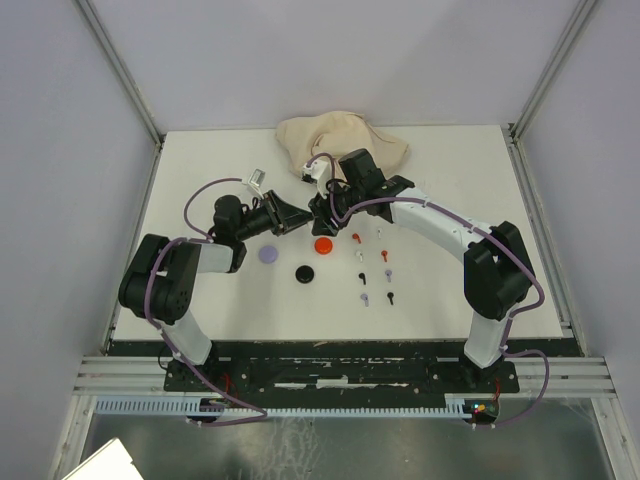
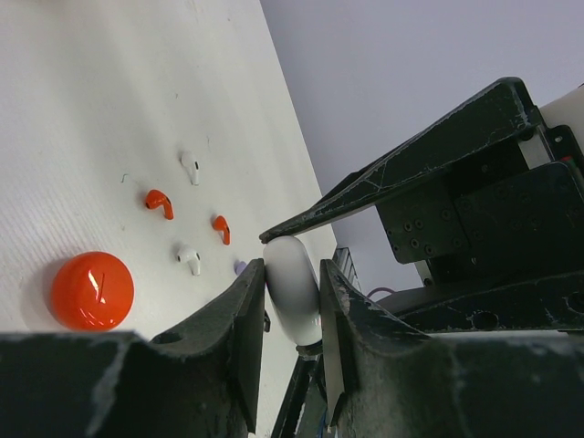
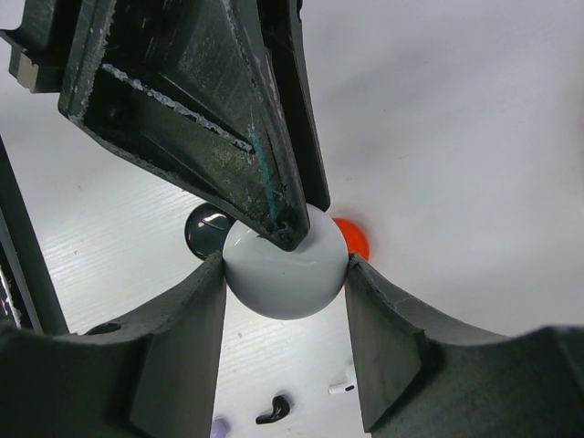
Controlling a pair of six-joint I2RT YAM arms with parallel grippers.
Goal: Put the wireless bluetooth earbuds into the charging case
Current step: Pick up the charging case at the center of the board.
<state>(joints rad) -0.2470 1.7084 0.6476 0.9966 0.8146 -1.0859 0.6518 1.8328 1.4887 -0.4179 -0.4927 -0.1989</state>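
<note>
A round white charging case (image 3: 285, 278) hangs above the table between both grippers. My left gripper (image 2: 292, 274) is shut on its flat faces; in that view the case (image 2: 294, 292) shows edge-on. My right gripper (image 3: 285, 265) is shut on its rim from the sides. In the top view the two grippers meet at mid-table, the left (image 1: 306, 216) and the right (image 1: 330, 208), and hide the case. Tiny earbuds lie to the right on the table: red (image 1: 355, 238), white (image 1: 381, 232), black (image 1: 362, 276), lavender (image 1: 365, 298). Some show in the left wrist view: red (image 2: 159, 202), white (image 2: 188, 258).
Three closed round cases lie on the table: red (image 1: 323, 245), lavender (image 1: 268, 254), black (image 1: 303, 272). A beige cloth bag (image 1: 340, 140) lies at the back. A small white object (image 1: 256, 180) sits at the front left. Grey walls enclose the table.
</note>
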